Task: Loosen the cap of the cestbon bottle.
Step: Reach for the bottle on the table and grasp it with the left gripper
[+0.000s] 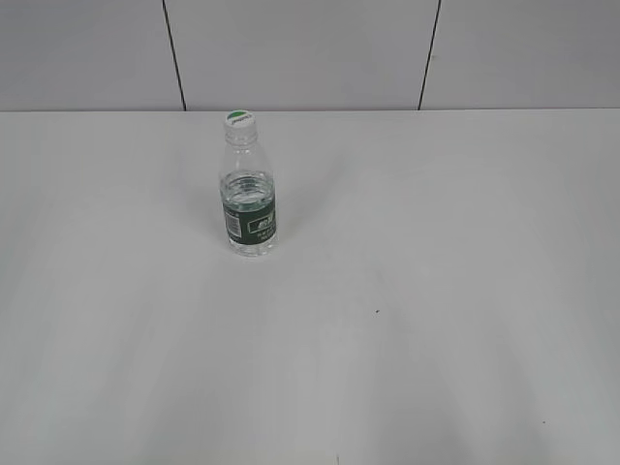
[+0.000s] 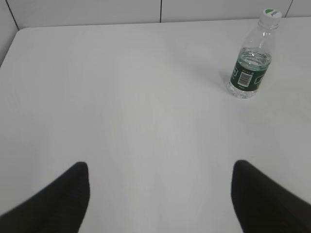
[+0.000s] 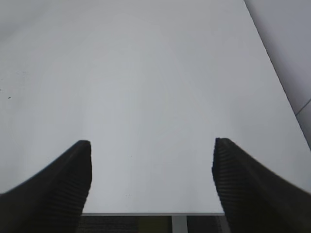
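The cestbon bottle (image 1: 249, 208) stands upright on the white table (image 1: 436, 291), left of centre toward the back. It is clear and ribbed with a dark green label band. Its white cap (image 1: 239, 119) with a green segment sits on the neck. The bottle (image 2: 250, 68) and cap (image 2: 271, 13) also show at the upper right of the left wrist view. My left gripper (image 2: 160, 170) is open and empty, high over the table, well short of the bottle. My right gripper (image 3: 151, 148) is open and empty near the table's front edge. Neither gripper shows in the exterior view.
A white wall with dark vertical seams (image 1: 175, 53) rises behind the table. The table's front edge (image 3: 146, 212) and a leg below it show in the right wrist view. The table's right edge (image 3: 272, 58) runs along that view.
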Robot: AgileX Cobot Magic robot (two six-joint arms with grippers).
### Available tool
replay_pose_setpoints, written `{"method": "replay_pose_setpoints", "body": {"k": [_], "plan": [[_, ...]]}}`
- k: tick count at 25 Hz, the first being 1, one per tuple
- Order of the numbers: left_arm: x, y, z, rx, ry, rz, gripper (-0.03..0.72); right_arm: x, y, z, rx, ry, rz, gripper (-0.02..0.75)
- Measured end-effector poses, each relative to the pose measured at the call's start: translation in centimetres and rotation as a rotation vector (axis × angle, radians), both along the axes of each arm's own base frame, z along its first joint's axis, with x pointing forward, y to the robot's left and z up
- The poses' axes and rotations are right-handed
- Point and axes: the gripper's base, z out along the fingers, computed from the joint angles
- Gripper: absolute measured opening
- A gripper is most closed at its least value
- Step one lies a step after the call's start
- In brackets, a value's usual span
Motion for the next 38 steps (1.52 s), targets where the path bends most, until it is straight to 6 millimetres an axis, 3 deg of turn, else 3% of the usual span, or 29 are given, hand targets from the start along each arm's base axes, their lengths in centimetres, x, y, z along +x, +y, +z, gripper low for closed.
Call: {"method": "replay_pose_setpoints", "body": {"k": [17, 23, 27, 34, 38], "plan": [[0.0, 0.0, 0.1, 0.0, -0.005, 0.0, 0.538, 0.0, 0.0, 0.0, 0.0, 0.0, 0.0, 0.59], [1.0, -0.1, 1.9, -0.004, -0.049, 0.0, 0.538, 0.0, 0.0, 0.0, 0.0, 0.0, 0.0, 0.59], [2.9, -0.2, 4.4, -0.008, -0.072, 0.0, 0.538, 0.0, 0.0, 0.0, 0.0, 0.0, 0.0, 0.59], [8.4, -0.4, 8.9, 0.017, -0.194, -0.007, 0.537, 0.0, 0.0, 0.0, 0.0, 0.0, 0.0, 0.59], [11.9, -0.5, 9.9, 0.034, -0.263, -0.002, 0.536, 0.0, 0.0, 0.0, 0.0, 0.0, 0.0, 0.59]]}}
